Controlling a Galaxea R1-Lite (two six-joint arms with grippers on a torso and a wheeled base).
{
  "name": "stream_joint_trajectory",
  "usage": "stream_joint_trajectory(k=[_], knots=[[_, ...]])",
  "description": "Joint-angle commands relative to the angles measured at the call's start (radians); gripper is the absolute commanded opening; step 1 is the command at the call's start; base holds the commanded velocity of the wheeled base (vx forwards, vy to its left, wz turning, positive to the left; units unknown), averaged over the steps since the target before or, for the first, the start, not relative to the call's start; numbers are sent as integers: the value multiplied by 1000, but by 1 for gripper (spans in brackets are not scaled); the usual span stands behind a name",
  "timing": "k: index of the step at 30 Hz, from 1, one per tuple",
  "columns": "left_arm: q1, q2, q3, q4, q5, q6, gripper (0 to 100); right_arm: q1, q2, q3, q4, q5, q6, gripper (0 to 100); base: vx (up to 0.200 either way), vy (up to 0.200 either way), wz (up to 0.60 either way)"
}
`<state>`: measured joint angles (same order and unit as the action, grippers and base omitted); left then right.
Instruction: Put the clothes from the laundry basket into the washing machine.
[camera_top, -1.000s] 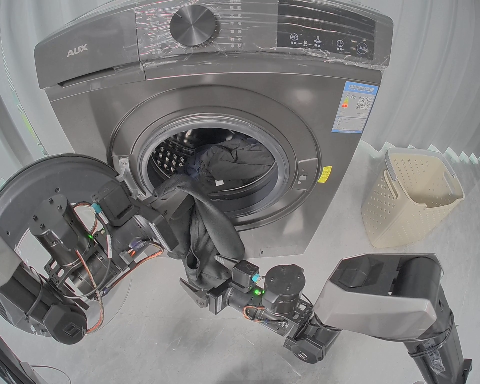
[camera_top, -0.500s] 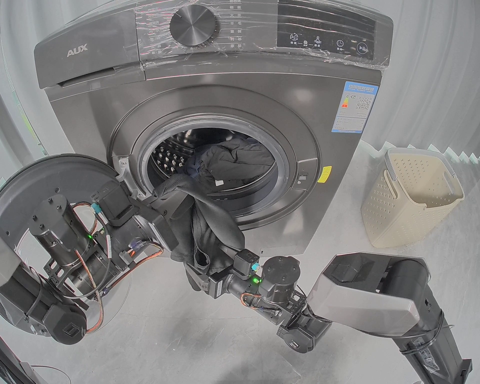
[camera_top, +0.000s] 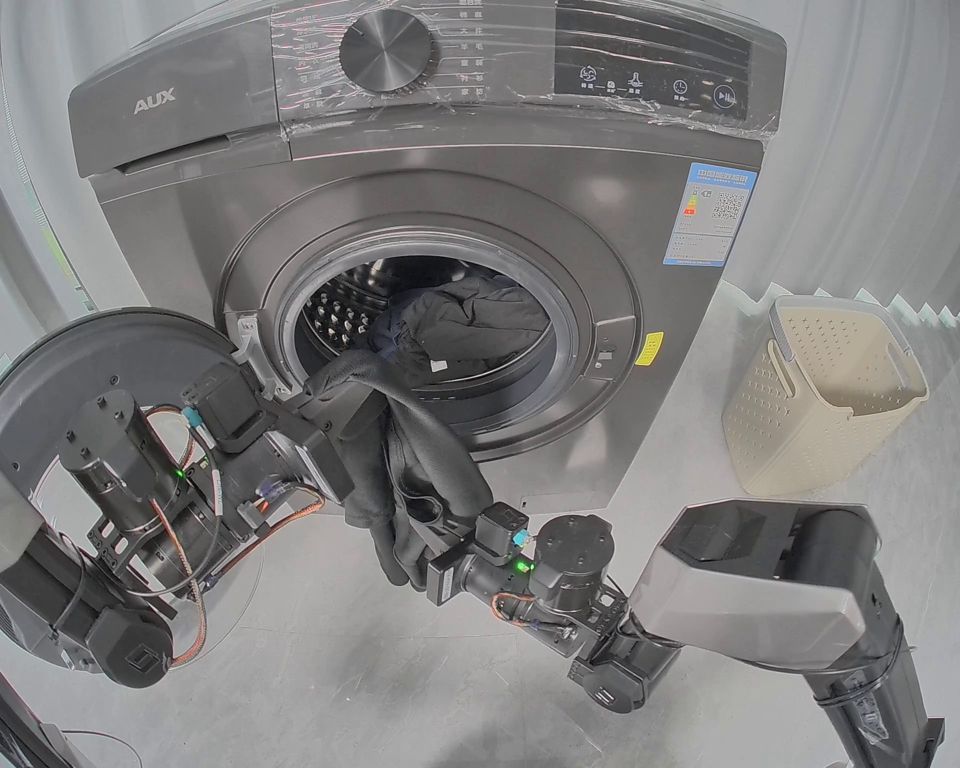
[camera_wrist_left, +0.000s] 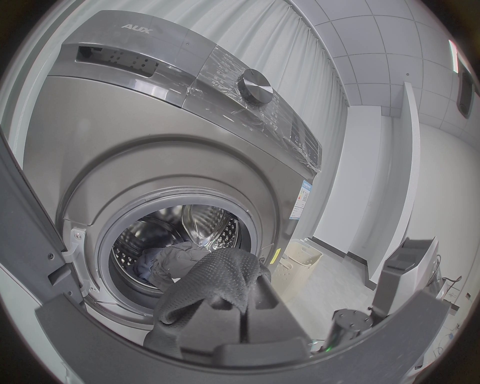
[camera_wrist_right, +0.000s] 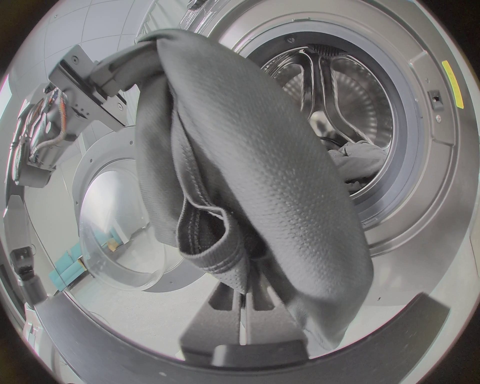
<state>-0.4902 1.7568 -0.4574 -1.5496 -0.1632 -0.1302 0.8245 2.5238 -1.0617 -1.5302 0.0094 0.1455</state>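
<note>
Since 1 s ago our right claw (camera_top: 428, 556) has closed on the lower part of the hanging dark garment (camera_top: 425, 450), and the garment's tail still hangs about as low. Both claws are pinched tight on it: left claw (camera_top: 338, 392) has the top end, right claw the lower fold. The drum rim (camera_top: 520, 408) of the washing machine (camera_top: 430, 190) sits just beyond the left claw, w/ other clothes (camera_top: 470, 318) inside. The open door (camera_top: 95, 350) is behind the left claw. Laundry basket (camera_top: 822, 400) stands well off past the right claw. Bare floor (camera_top: 330, 680) below both.
</note>
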Motion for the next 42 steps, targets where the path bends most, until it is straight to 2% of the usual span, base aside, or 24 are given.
stream_joint_trajectory(k=[1, 3, 7, 14, 20, 24, 33, 42], knots=[[32, 13, 0, 0, -1, 0, 0, 21, -178, 184, -5, 1, -3, 0, 0, 0, 0], [50, 23, 0, 0, -4, 0, 0, 16, -267, 299, -7, 8, -6, 0, 0, 0, 0], [58, 29, 2, 0, -6, 1, 0, -7, -404, 436, -7, 20, -12, 0, 0, 0, 0], [59, 23, 16, 0, -7, 1, 0, -91, -510, 500, -2, 54, -34, 0, 0, 0, 0], [59, -8, 57, -1, -19, 9, 0, -171, -556, 483, -8, 60, -32, 0, 0, 0, 0], [61, -19, 89, -1, -58, 11, 0, -194, -571, 433, -8, 52, -24, 0, 0, 0, 0], [59, -46, 102, -1, -81, 12, 0, -197, -620, 327, -8, 34, -12, 0, 0, 0, 0], [58, -85, 86, -1, -79, 7, 0, -196, -642, 322, -10, 32, -12, 0, 0, 0, 0]])
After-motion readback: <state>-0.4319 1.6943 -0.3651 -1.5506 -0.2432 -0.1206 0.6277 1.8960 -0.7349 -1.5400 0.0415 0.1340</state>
